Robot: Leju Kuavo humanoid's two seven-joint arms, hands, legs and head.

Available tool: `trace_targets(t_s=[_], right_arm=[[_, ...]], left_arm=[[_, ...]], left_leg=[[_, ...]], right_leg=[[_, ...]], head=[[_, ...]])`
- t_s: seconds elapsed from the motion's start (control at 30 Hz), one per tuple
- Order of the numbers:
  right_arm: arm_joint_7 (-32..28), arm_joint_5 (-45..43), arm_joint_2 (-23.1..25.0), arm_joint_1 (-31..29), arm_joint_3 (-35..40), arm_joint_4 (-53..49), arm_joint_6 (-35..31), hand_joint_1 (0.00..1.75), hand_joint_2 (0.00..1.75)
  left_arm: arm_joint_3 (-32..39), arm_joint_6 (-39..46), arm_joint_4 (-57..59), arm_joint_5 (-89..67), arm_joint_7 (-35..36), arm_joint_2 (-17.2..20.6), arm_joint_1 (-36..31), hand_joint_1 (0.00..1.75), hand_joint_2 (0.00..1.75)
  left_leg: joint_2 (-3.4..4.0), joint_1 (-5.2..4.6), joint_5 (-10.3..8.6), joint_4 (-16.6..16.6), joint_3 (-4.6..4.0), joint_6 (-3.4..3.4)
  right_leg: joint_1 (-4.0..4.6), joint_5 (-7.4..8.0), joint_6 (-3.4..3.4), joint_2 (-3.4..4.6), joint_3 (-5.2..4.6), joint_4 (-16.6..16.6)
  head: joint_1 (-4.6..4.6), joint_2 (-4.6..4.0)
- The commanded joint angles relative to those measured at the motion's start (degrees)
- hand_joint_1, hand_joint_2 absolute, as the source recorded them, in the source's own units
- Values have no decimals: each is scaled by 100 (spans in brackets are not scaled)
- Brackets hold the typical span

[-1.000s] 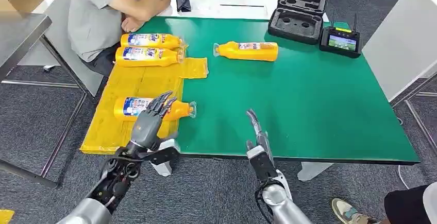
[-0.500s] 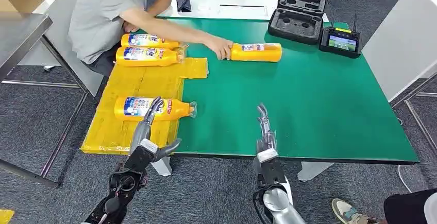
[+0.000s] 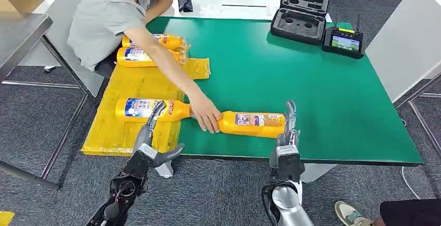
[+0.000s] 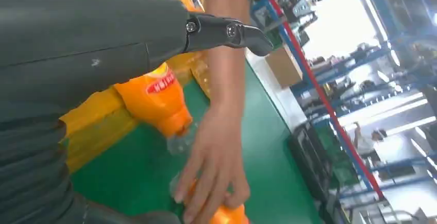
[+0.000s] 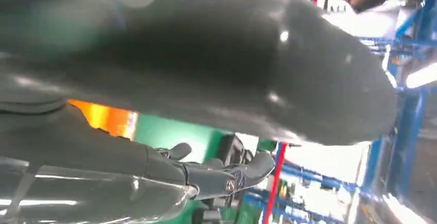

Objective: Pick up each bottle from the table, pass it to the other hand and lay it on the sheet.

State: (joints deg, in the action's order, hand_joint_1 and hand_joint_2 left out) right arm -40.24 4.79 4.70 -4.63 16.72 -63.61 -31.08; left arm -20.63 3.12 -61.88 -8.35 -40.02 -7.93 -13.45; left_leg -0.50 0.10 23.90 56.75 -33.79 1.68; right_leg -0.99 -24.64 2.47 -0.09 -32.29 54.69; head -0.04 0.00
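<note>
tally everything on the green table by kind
orange bottles: 4, at and
yellow sheet: 1
black foam-lined case: 1
controller with screen: 1
total: 7

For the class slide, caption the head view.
A person's hand sets a bottle before the right hand.

The bottles' (image 3: 252, 124) blue-and-white labels (image 3: 248, 119) carry print too small and blurred to read.
</note>
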Motion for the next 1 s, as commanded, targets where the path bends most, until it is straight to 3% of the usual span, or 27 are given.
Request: trace_targets(t_s=[0.03,0.47,0.57,0.67,0.73,0.8,0.87,1.0], right_arm=[[24,-59,96,19,-256,-268,-5,0,0],[24,-95,155,14,-244,-246,34,0,0],[24,405,-88,-40,397,-148,-781,0,0],[24,1348,-228,-2,451,-385,-892,0,0],[24,2386,-324,-300,200,262,-892,0,0],[24,2337,-592,-888,273,1165,-626,0,0],[24,2293,-828,-1505,148,2205,-775,0,0],[24,2211,-1074,-1897,61,2884,-817,0,0]], left_arm=[[-53,-99,150,-169,2,54,-87,0,175],[-27,-233,139,-294,11,-52,-66,0,175],[108,-308,246,-377,13,-125,-12,0,175],[19,-420,193,-416,2,-108,35,0,175],[-45,-492,184,-221,2,-113,-15,0,175],[-174,-641,243,-99,2,-87,-119,0,175],[-340,-557,325,-154,2,-105,-268,0,175],[-382,-738,450,-29,2,-224,-394,0,175]], left_leg=[[8,4,10,6,13,-10],[5,4,7,3,12,-8],[11,5,8,2,15,-8],[10,3,9,1,17,-7],[11,4,12,4,17,-8],[10,5,3,-2,15,-5],[10,2,1,-1,16,-4],[-6,2,-7,2,8,2]], right_leg=[[5,-8,-13,4,11,7],[5,-5,-10,2,10,2],[6,-5,-11,8,13,1],[4,-6,-10,6,16,0],[5,-9,-11,7,16,2],[6,1,-8,6,15,-7],[4,4,-7,7,17,-7],[2,12,6,-9,14,-8]], head=[[2,0],[0,-2],[0,0],[0,0],[0,0],[0,0],[0,0],[0,0]])
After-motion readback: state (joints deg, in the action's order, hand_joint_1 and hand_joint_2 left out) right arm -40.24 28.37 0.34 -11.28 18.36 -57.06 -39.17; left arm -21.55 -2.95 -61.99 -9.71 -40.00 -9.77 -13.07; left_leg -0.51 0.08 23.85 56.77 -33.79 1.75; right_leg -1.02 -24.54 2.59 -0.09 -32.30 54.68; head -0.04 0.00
